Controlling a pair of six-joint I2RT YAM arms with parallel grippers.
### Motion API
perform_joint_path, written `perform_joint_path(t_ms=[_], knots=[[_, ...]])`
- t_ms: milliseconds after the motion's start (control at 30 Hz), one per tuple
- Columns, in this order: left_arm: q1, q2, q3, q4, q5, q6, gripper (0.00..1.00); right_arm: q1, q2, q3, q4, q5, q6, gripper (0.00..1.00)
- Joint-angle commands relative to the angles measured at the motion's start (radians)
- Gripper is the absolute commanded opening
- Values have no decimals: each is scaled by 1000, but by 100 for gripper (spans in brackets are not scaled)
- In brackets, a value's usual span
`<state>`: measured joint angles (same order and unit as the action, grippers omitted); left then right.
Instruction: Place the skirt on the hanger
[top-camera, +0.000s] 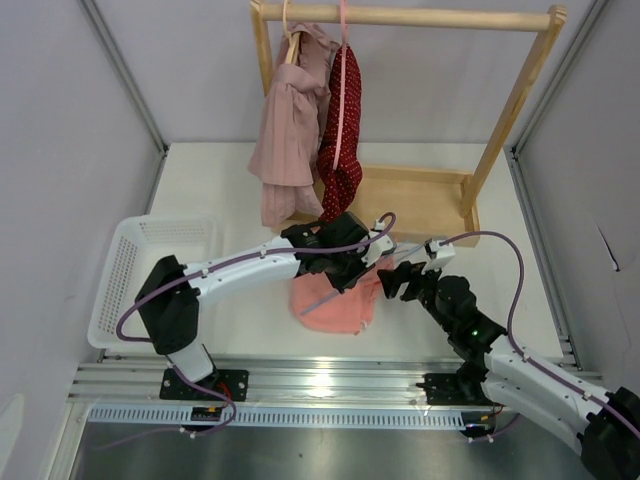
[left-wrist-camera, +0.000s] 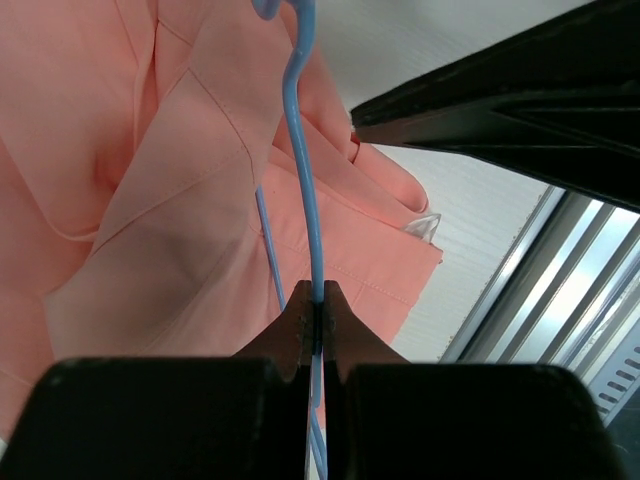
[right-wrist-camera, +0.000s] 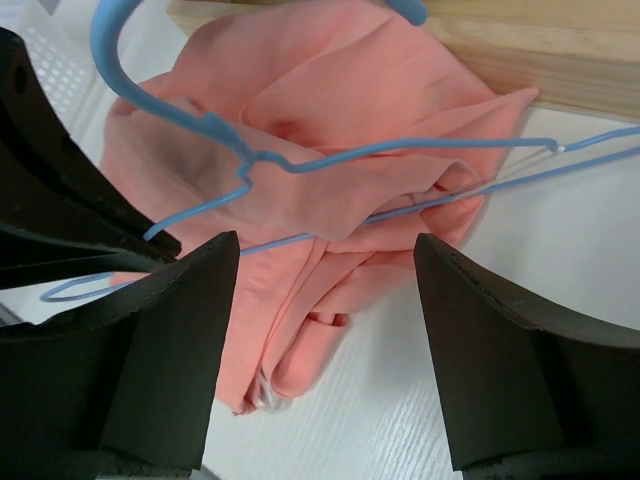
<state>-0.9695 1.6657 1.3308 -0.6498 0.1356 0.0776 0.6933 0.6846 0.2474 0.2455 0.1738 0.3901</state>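
Note:
The salmon-pink skirt (top-camera: 335, 305) lies crumpled on the table between the arms; it also fills the left wrist view (left-wrist-camera: 150, 200) and the right wrist view (right-wrist-camera: 340, 120). The thin light-blue hanger (right-wrist-camera: 330, 160) lies across it, part of the cloth draped over its frame. My left gripper (left-wrist-camera: 316, 300) is shut on the hanger's wire (left-wrist-camera: 308, 170) and shows in the top view (top-camera: 345, 262) over the skirt. My right gripper (right-wrist-camera: 325, 300) is open and empty, just right of the skirt in the top view (top-camera: 395, 278).
A wooden clothes rack (top-camera: 420, 185) stands at the back with a mauve garment (top-camera: 290, 130) and a dark red dotted garment (top-camera: 343, 130) hung on it. A white basket (top-camera: 135, 270) sits at the left. The table's metal front rail (top-camera: 320, 385) runs along the near edge.

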Motion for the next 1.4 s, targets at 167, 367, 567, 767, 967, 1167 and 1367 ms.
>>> perform_joint_path(t_ms=[167,367,567,767,967,1167,1367], knots=[[14,23,61,-60,19,-10,0,51,40,76,161,135,-106,76],[14,20,64,-73,27,-7,0,80,50,93,189,156,-119,76],[14,17,70,-74,32,-7,0,87,138,95,254,190,-129,73],[14,20,71,-79,32,-9,0,87,252,92,363,194,-140,61],[14,20,73,-80,35,-7,0,87,286,93,406,216,-146,50],[14,9,77,-67,25,-18,1,89,276,101,371,228,-154,22],[25,-32,71,-24,-7,-64,19,89,236,87,328,231,-149,1]])
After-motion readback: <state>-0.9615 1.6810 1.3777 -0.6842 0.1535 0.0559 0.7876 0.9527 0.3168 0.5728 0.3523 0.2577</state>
